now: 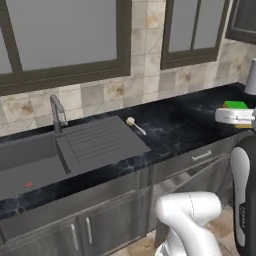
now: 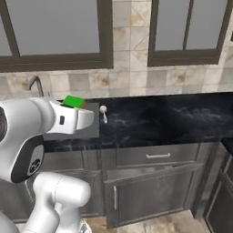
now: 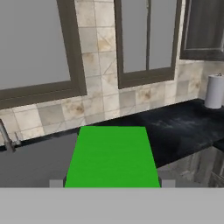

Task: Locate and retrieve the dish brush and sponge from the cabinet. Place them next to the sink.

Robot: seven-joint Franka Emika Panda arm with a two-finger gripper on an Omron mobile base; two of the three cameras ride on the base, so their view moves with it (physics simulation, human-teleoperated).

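The sponge (image 3: pixel 111 155), a flat green block, sits between my gripper's fingers (image 3: pixel 56 183), and my gripper (image 3: pixel 111 181) is shut on it. From the left base view the sponge (image 1: pixel 236 105) and gripper (image 1: pixel 227 111) hang above the counter's right end, well right of the sink. The sponge (image 2: pixel 73 101) also peeks over the white hand in the right base view. The dish brush (image 1: pixel 135 125), white-handled with a pale head, lies on the counter just right of the sink's ribbed drainboard (image 1: pixel 100 140). The dark cabinet (image 3: pixel 203 30) is at the upper right.
A slim faucet (image 1: pixel 57 112) stands behind the dark basin (image 1: pixel 25 160). A white paper roll (image 3: pixel 214 92) stands at the counter's far right. Below the counter a lower door (image 2: pixel 150 191) hangs ajar. Black counter (image 1: pixel 175 130) stretches between the brush and the gripper.
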